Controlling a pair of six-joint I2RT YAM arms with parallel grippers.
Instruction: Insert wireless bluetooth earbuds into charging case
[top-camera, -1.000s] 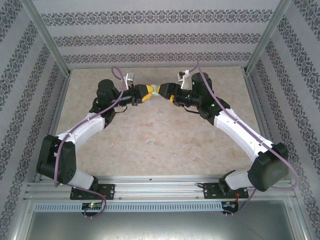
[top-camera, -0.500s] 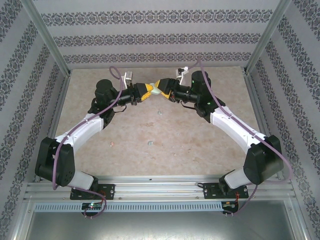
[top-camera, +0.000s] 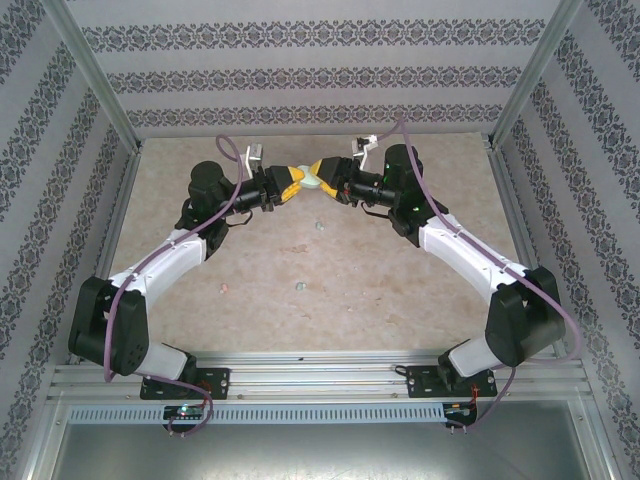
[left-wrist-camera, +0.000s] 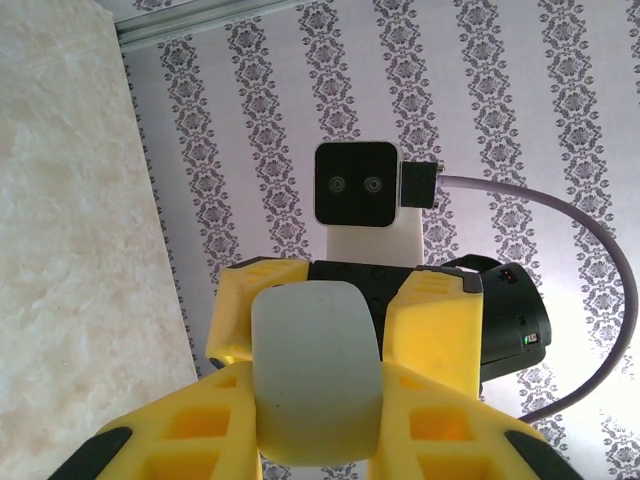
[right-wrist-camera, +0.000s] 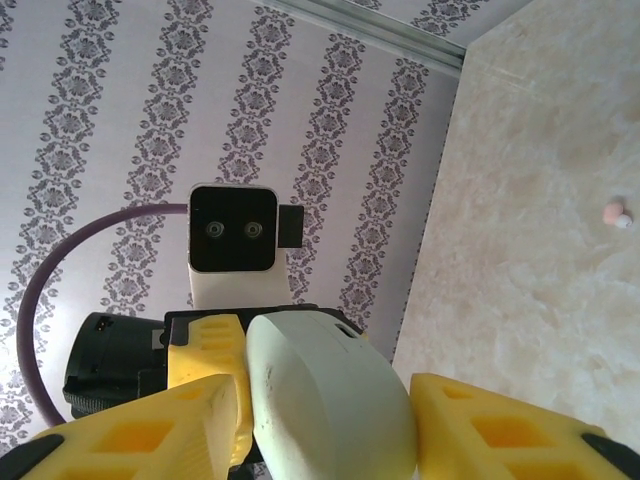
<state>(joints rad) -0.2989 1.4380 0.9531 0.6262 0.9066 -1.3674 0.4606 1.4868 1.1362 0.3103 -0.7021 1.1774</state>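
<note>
Wallpapered booth, beige marbled tabletop (top-camera: 400, 290) | pale mint oval charging case (top-camera: 312, 180) aloft at the far middle, clamped by left gripper (top-camera: 300, 182) | right gripper (top-camera: 323, 180) straddles it, grip unclear | tiny mint and pink earbuds (top-camera: 298, 285) loose on tabletop | likely passing the case over: close right gripper, then release left.

Beige table (top-camera: 400, 300) (three tiny scattered earbuds (top-camera: 299, 286))

Lab test booth: aluminium frame (top-camera: 92, 75), wallpapered panels (top-camera: 320, 60), marble-look table (top-camera: 330, 290).
</note>
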